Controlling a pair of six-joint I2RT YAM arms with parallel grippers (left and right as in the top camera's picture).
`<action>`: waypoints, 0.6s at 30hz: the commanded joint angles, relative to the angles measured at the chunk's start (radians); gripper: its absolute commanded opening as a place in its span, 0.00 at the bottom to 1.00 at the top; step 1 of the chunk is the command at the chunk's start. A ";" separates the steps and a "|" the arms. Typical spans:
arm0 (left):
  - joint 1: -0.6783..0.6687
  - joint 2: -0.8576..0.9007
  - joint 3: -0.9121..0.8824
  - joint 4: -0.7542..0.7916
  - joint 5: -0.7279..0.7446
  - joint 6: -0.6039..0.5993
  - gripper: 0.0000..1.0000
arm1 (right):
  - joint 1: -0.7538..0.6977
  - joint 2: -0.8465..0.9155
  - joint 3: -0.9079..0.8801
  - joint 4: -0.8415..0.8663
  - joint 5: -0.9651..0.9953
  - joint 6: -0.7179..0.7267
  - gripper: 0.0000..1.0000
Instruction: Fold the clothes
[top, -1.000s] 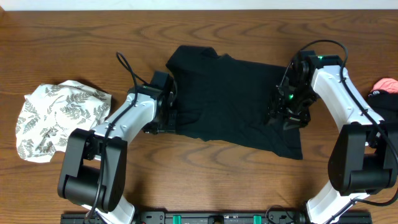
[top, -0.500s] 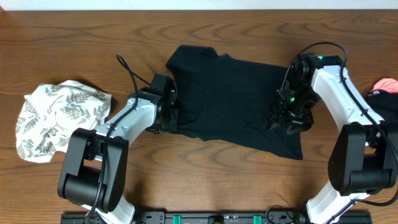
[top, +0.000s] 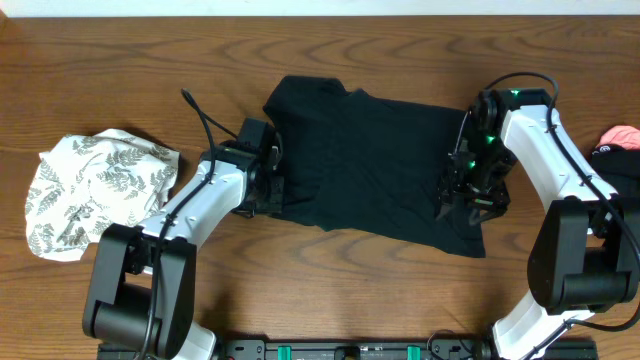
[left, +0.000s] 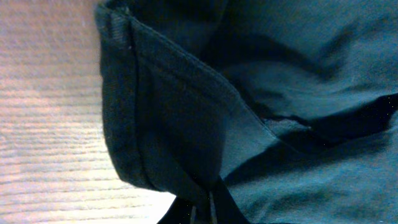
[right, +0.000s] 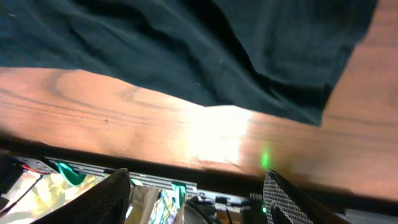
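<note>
Lying w/ long axis L-R, black tee (top: 370, 160) has L jaws clamped on its edge, R jaws apart.

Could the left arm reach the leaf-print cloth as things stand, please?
Probably yes: only open table lies between the left gripper and the leaf-print cloth, though that gripper sits at the black shirt's edge.

You have three pieces of fabric on one table (top: 120, 60): one black shirt (top: 370, 160), one white leaf-print cloth (top: 90, 190), and one pink-and-black item (top: 618, 140) (cut off at the right edge, so you cannot tell its kind). You have two arms, each with one end effector: the left end effector (top: 267, 191) and the right end effector (top: 469, 200).
</note>
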 joint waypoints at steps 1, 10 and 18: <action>0.000 -0.014 0.025 -0.001 -0.005 -0.006 0.06 | 0.003 0.008 -0.011 0.010 0.049 0.077 0.67; 0.000 -0.014 0.025 0.000 -0.005 -0.005 0.06 | 0.003 0.008 -0.218 0.200 0.076 0.201 0.59; 0.000 -0.014 0.025 0.000 -0.005 -0.005 0.06 | 0.003 0.008 -0.357 0.289 0.076 0.229 0.56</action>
